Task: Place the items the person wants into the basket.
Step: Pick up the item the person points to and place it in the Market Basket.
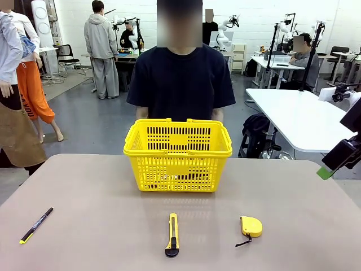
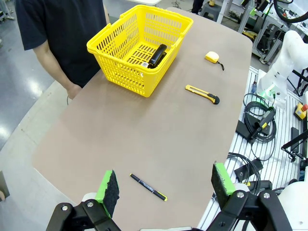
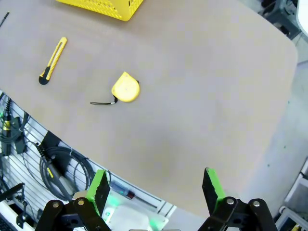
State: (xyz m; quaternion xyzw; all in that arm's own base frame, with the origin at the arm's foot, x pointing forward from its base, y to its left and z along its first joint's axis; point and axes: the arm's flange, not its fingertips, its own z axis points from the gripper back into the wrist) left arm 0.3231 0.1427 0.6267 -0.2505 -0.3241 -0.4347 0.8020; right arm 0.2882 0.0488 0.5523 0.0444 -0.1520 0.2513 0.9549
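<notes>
While the person (image 1: 180,79) stands at the far side, the basket (image 1: 177,169) sits mid-table holding the stapler (image 2: 157,55); the tape measure (image 1: 251,226) lies near right. My left gripper (image 2: 165,182) and right gripper (image 3: 156,188) hover, fingers spread wide, empty.

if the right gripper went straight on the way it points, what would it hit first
The right gripper would likely meet bare tabletop, beside the tape measure, not on it.

Beige table (image 1: 84,192), yellow basket (image 1: 177,155) far middle, utility knife (image 1: 172,234), tape measure (image 1: 251,226), black pen (image 1: 35,224) nearer
</notes>
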